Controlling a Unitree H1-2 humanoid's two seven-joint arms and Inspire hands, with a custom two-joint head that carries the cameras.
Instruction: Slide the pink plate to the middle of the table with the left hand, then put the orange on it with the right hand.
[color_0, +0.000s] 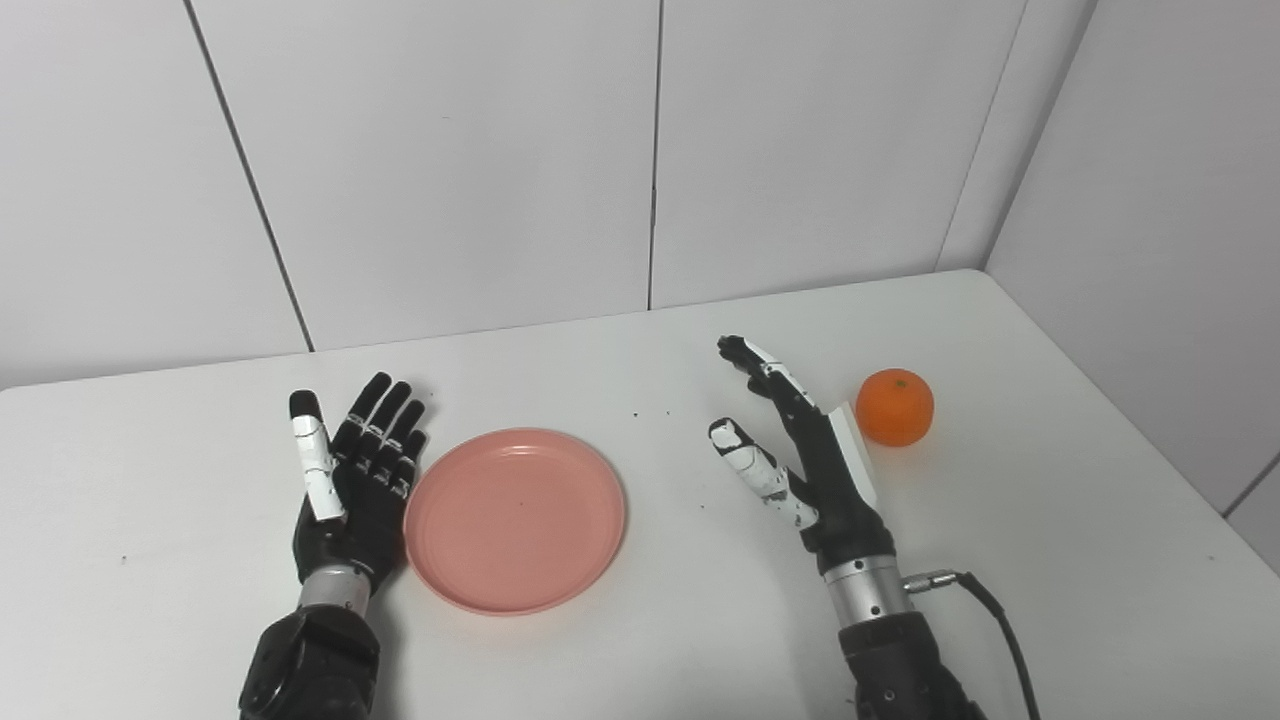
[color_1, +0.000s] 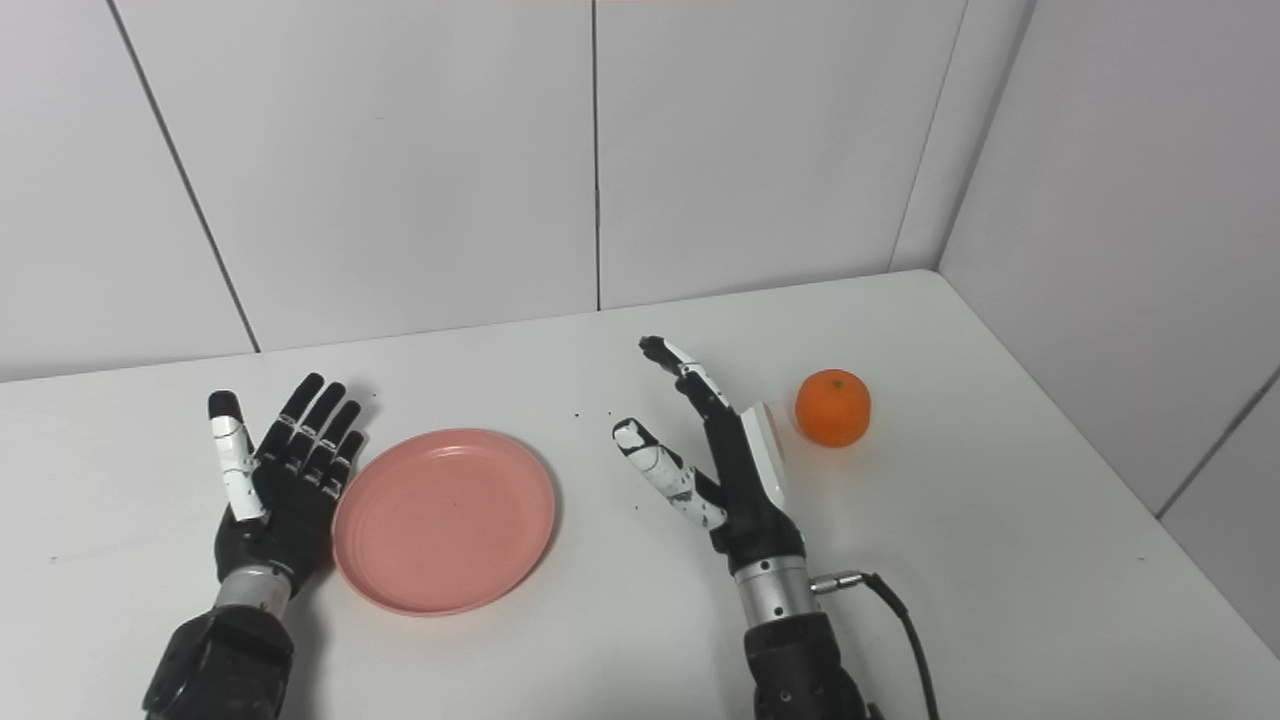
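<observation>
Though forearms are cropped, left hand (color_0: 350, 480) beside pink plate (color_0: 515, 520)

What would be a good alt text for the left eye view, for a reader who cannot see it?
A pink plate lies empty on a white table between two open robot hands. The left hand is at the plate's left edge; whether it touches is unclear. The right hand stands on edge, with an orange on the table just to its right.
</observation>
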